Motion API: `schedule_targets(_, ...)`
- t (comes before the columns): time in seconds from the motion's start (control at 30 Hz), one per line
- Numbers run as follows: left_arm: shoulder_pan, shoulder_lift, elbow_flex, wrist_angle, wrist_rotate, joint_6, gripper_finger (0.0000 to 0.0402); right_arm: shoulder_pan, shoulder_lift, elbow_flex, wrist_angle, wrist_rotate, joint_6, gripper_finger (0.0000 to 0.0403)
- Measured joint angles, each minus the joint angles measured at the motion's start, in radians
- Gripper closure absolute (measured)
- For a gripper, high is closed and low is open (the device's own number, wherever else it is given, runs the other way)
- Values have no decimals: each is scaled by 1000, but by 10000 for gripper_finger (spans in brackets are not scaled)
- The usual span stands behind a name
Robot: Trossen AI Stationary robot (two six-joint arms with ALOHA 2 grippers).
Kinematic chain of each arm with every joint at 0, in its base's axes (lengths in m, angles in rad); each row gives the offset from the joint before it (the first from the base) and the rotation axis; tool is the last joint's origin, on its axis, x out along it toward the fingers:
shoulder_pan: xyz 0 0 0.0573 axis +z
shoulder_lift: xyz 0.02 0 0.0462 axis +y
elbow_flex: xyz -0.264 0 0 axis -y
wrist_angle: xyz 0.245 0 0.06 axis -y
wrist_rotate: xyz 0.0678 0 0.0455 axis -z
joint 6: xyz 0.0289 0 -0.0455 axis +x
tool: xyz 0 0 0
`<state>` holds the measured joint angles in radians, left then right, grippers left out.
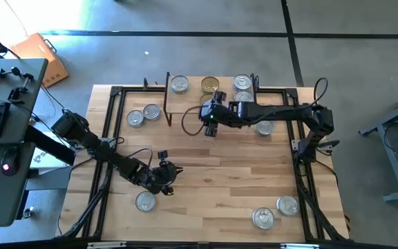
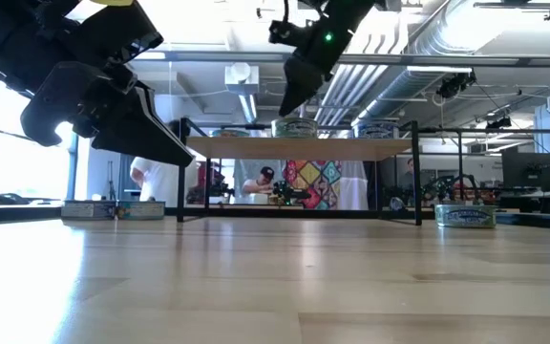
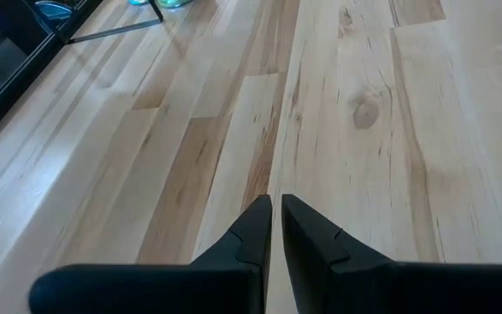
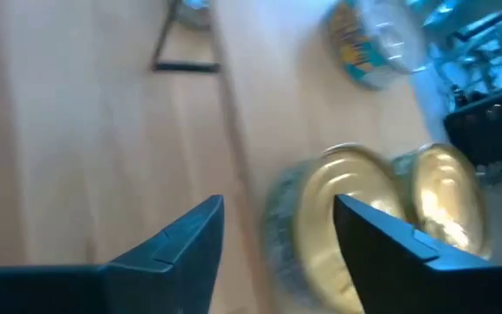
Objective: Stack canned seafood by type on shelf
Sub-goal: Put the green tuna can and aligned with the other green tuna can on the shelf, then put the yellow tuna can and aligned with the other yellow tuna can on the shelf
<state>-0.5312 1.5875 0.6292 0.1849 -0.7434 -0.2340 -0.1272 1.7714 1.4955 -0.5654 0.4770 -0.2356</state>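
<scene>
Gold tins on the shelf (image 1: 185,104), right gripper (image 1: 211,119) gaping over it.
Two gold-lidded tins (image 4: 347,218) sit on the shelf, one behind the other; left gripper (image 3: 275,218) pinched closed above the table.

Gold-lidded tins (image 4: 356,227) motion-blurred in right wrist view; labels unreadable. Right arm cut off at low view's top edge.

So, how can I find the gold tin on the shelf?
Look at the small wooden shelf at the far edge of the table. Three tins stand along its back edge; the gold tin is the middle one, between two silver-lidded tins.
</scene>
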Motion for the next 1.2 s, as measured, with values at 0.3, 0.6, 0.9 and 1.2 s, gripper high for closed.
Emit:
schedule_targets(0.3,0,0,0,0,0,0,381,-50,0,-5,-18,2,10,246)
schedule_targets(0.6,0,0,0,0,0,-1,381,-19,-24,-5,-20,124,17,247)
schedule_targets(0.9,-15,0,0,0,0,-2,381,139,-74,-5,-61,2,181,247)
schedule_targets(1.2,-27,0,1,-25,-44,-137,381,457,-37,-300,179,-56,256,247)
